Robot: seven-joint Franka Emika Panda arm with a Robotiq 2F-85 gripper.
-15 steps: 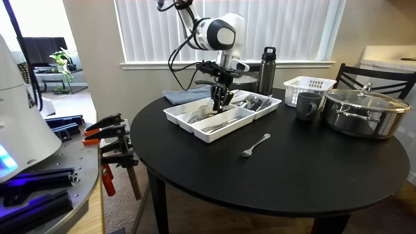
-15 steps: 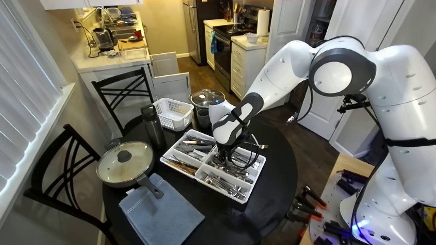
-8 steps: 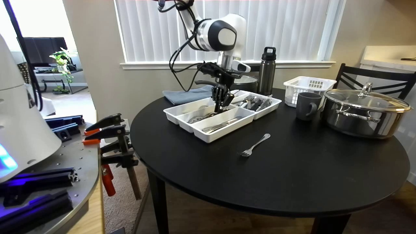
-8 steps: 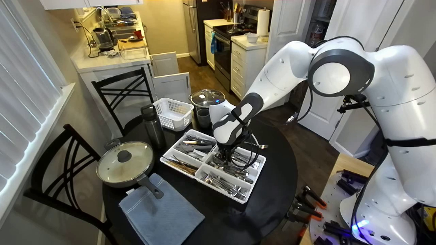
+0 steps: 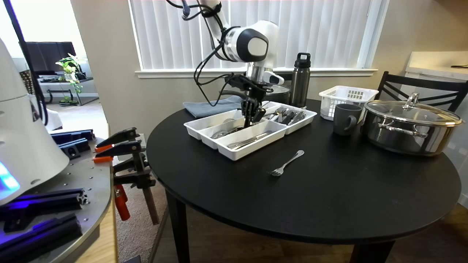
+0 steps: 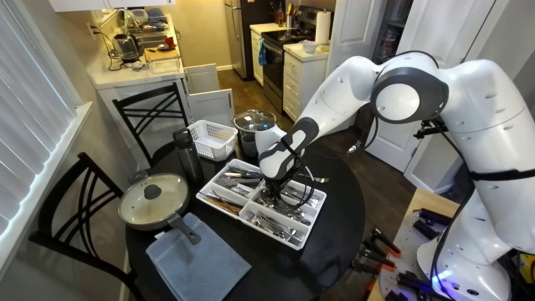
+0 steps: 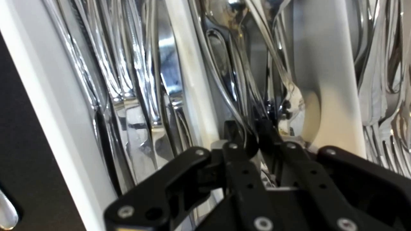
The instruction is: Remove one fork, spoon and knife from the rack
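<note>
A table (image 5: 329, 197) is carrying the tray (image 5: 259, 144); inside, the gripper (image 7: 251, 132) is standing beside the knives (image 7: 138, 141), among spoons (image 5: 219, 134). Whether its close-set fingers (image 7: 237, 158) are gripping one, I cannot tell. One fork (image 5: 287, 164) is lying outside; probably spoon picking is running, next needing firm grip and lifting
</note>
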